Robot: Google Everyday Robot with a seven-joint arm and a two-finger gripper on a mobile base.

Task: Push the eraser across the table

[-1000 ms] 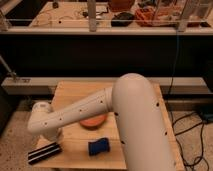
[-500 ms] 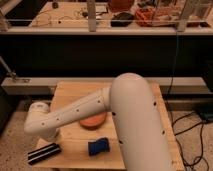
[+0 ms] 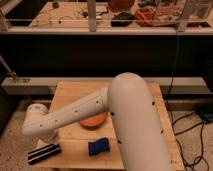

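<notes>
Where the table (image 3: pixel 75 90) reaches its near left corner, the eraser (image 3: pixel 44 153) is seen lying flat, angled slightly to the edge. Just above it the gripper (image 3: pixel 45 136) is held, hidden behind the white arm (image 3: pixel 75 116). To the eraser's right a blue lump (image 3: pixel 99 146) is placed, and beyond it an orange bowl (image 3: pixel 95 121) is partly covered by the arm.

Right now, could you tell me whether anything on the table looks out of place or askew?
Only slightly: the eraser lies at a slant near the front left corner of the table, close to the edge. The gripper sits just above it, hidden behind the arm. The blue cloth and the orange bowl look undisturbed, with nothing spilled.
</notes>
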